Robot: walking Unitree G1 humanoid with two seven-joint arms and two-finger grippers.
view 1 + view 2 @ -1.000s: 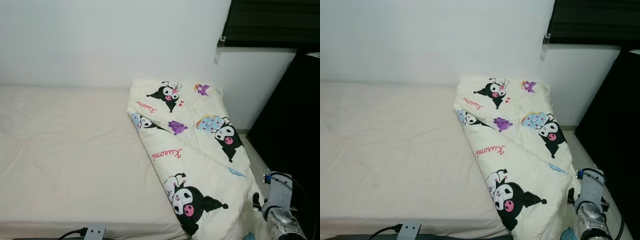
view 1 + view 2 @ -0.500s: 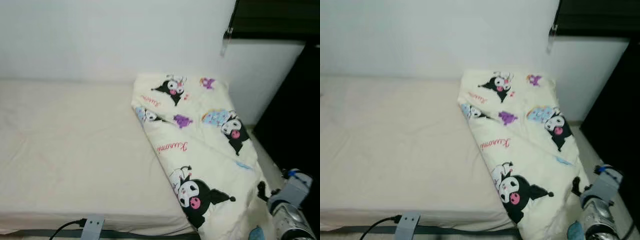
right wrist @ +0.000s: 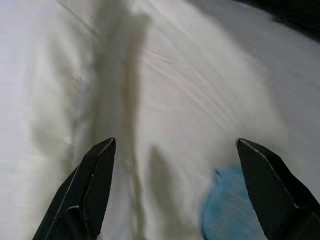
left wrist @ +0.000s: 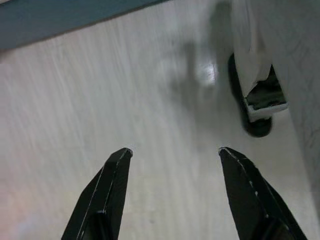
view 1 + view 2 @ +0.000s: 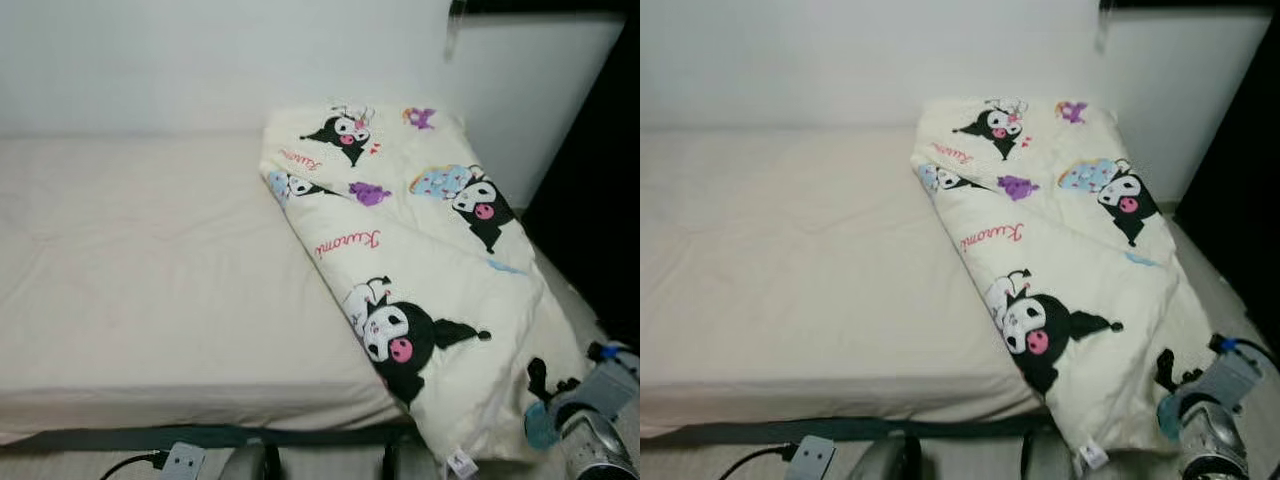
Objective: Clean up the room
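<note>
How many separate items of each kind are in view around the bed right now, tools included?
Mattress: 1
Folded cartoon-print quilt: 1
Left tool, open over the floor: 1
Right tool, open over the quilt: 1
Total: 4

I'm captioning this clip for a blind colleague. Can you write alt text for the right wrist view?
The right claw hangs open just above a cream quilt, its two black fingers spread wide over the wrinkled fabric. A round blue printed patch on the quilt lies between the fingers, near one of them.
</note>
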